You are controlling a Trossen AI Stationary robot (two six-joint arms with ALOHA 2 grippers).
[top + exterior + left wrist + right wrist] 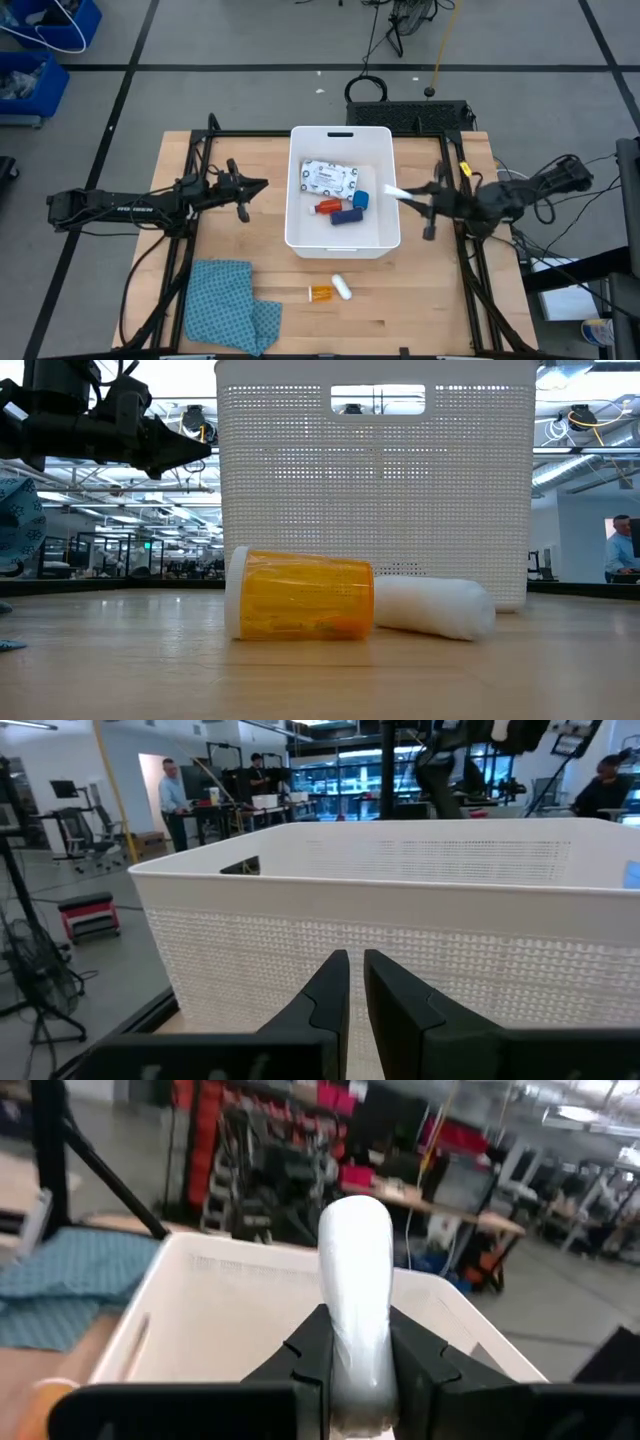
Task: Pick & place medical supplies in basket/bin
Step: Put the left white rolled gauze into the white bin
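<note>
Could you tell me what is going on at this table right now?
The right pincer holds a white cylinder above the right rim of the large white plastic tub, which already contains several supplies. The left pincer waits shut and empty beside the tub's left side. An orange pill bottle and another white cylinder lie on the wooden table.

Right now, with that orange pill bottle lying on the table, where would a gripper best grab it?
Probably across the middle of its round body, coming straight down from above. The orange pill bottle lies on its side on the wooden table, white cap end away from the white cylinder touching its other end, so fingers should straddle the long sides.
</note>
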